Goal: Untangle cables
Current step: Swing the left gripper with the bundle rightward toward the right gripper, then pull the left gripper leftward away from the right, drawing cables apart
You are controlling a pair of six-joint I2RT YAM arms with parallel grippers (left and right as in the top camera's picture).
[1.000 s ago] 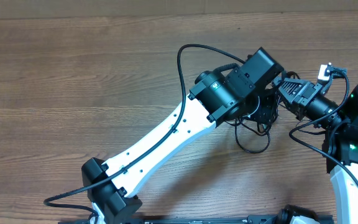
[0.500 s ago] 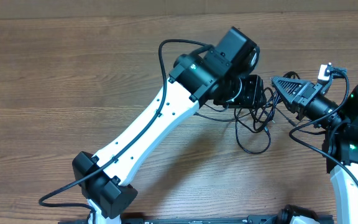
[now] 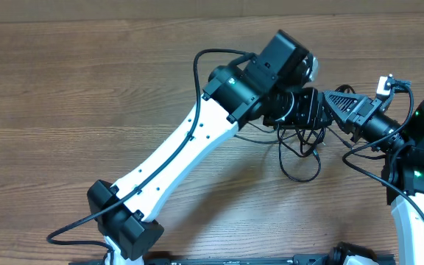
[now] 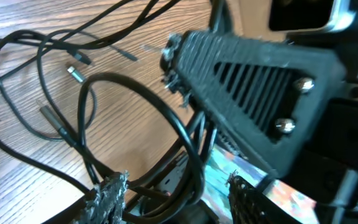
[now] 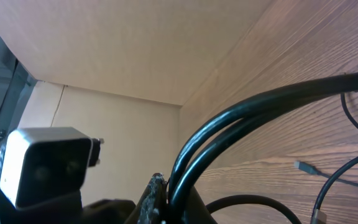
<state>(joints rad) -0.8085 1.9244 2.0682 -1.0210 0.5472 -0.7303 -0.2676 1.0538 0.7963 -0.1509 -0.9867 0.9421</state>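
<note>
**Item:** cables (image 3: 301, 156). Thin black cords in a loose knot, right of centre in the overhead view, hanging from the right gripper above the wooden table (image 3: 65, 88). The longest loop sags toward the lower frame. Small plug ends (image 4: 74, 73) lie free at the upper left of the left wrist view.

**Left gripper** (image 3: 309, 110): released. In its wrist view the two fingers (image 4: 109, 194) stand wide apart at the bottom edge. Several strands pass between them unpinched.

**Right gripper** (image 3: 325, 96): points toward frame left, tip just beside the left gripper. In its wrist view two strands run out from its fingers toward the right edge. It appears clenched on the cables, though the pinch point itself is hidden.

**Governing relation:** the knot lies just below both grippers in the overhead view. Its long axis runs from the grippers down toward the lower frame. The strands between the left jaws lead up under the right gripper's ribbed finger (image 4: 253, 93). Both arms are at the bundle, and the left straddles it more closely. By judgement, the left must close on one strand and draw it away from the right's hold.
</note>
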